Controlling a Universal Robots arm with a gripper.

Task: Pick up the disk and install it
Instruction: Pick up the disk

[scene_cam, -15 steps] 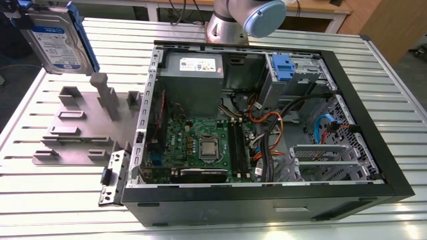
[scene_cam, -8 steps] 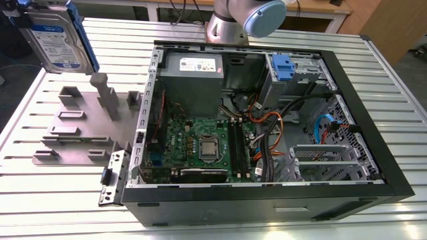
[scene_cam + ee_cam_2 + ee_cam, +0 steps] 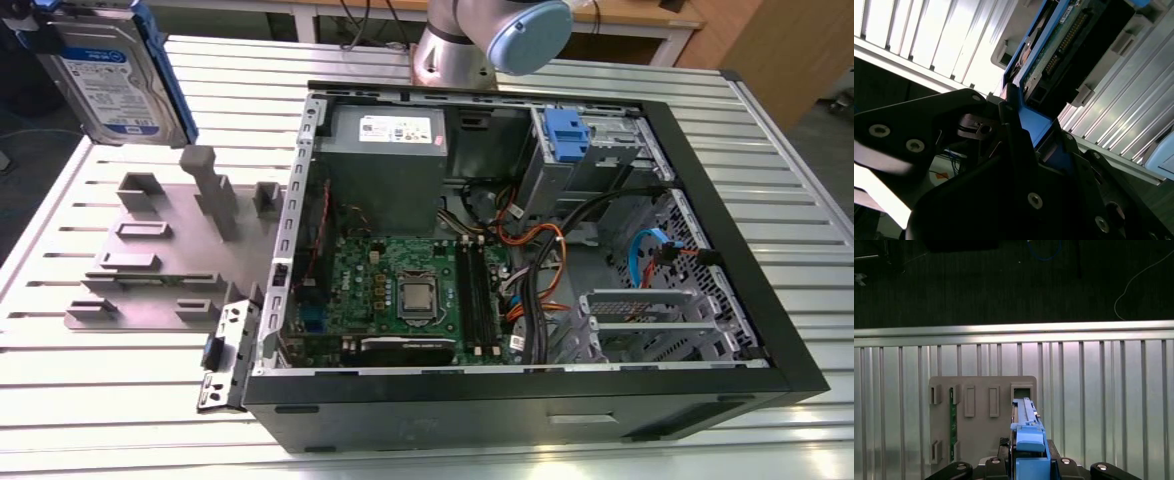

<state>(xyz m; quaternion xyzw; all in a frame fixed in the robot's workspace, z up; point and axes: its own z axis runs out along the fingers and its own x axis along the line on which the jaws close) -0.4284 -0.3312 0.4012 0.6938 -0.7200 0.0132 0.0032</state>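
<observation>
My gripper (image 3: 1029, 466) is closed tight on the disk (image 3: 1027, 430), the jaws pinching it at one end, as both wrist views show. From there the disk's long side runs straight out from the jaws, with its thin edge toward the first wrist camera. Beyond its far end lies the grey holder plate (image 3: 981, 405) on the slatted table (image 3: 1104, 390); I judge the disk to be clear of it. In the exterior view the disk hangs high at the exterior view's left, label showing. The open computer case (image 3: 534, 405) and its drive bay (image 3: 614, 150) sit well apart toward the exterior view's right.
</observation>
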